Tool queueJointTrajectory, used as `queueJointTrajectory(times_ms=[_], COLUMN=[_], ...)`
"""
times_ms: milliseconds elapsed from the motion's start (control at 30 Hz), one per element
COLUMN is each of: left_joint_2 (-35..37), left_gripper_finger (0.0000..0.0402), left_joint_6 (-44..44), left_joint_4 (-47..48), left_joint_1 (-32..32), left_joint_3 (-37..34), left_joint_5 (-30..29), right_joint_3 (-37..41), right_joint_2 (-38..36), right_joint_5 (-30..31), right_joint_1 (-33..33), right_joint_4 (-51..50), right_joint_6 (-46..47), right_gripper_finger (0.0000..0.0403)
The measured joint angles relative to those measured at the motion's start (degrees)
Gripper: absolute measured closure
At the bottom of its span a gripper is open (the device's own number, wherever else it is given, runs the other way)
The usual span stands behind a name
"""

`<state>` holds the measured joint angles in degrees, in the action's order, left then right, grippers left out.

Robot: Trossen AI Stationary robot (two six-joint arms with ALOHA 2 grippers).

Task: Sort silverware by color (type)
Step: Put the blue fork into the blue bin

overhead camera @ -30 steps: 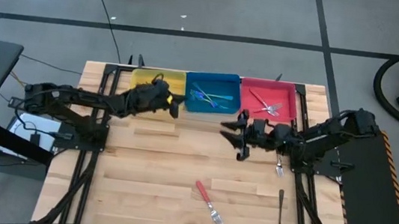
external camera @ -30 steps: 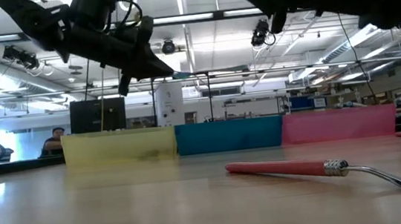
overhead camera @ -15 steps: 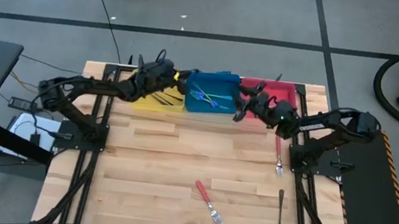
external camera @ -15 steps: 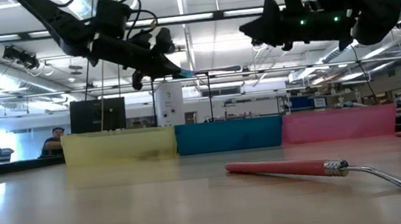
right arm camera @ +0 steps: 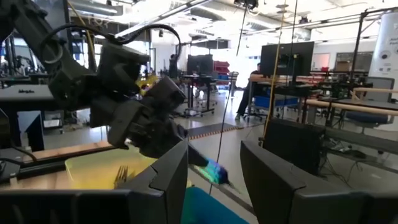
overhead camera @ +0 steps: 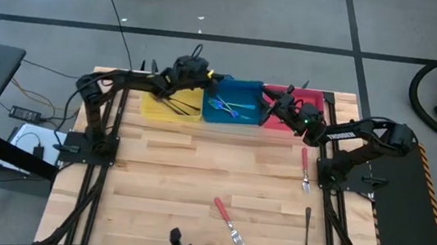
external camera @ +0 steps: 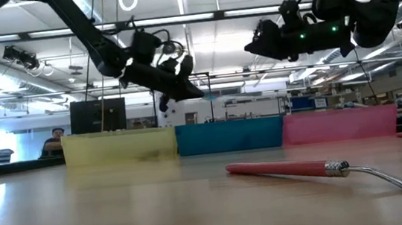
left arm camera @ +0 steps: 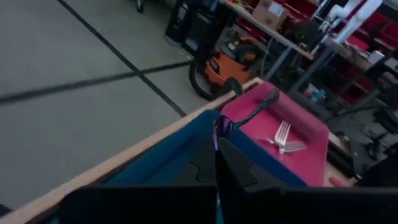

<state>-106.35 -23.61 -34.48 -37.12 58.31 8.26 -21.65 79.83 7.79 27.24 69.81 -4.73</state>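
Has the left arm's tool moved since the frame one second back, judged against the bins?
Yes. In the high view the left tool has moved from over the yellow plastic bin toward the blue plastic bin, now at their shared edge, gripping a blue-handled fork.

We see both arms crowd the far edge over the bins (overhead camera: 233,103); the near tabletop (overhead camera: 171,175) lies open, with only three scattered forks (overhead camera: 228,221).

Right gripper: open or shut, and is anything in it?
Open and empty. In its wrist view the right gripper has its fingers partly spread, with nothing between them.
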Motion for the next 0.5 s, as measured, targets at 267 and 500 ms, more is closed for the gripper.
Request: queueJointTrajectory(times_ms=[267,500], left_joint_2=[-4.4,-4.4], left_gripper_finger=[0.0397,0.0395], left_joint_6=[-0.8,2.1], left_joint_4=[11.8,15.4], left_joint_1=[-0.9,-1.2], left_joint_3=[4.8,4.8], left_joint_5=[4.4,4.3], right_joint_3=[0.0,0.0], right_joint_2=[0.0,0.0], right_joint_5=[0.0,-0.1], right_joint_1=[1.4,1.8], right_joint_4=[-2.7,-3.1], right_joint_6=[-0.4,-0.4], right_gripper_finger=[0.0247,0.0247])
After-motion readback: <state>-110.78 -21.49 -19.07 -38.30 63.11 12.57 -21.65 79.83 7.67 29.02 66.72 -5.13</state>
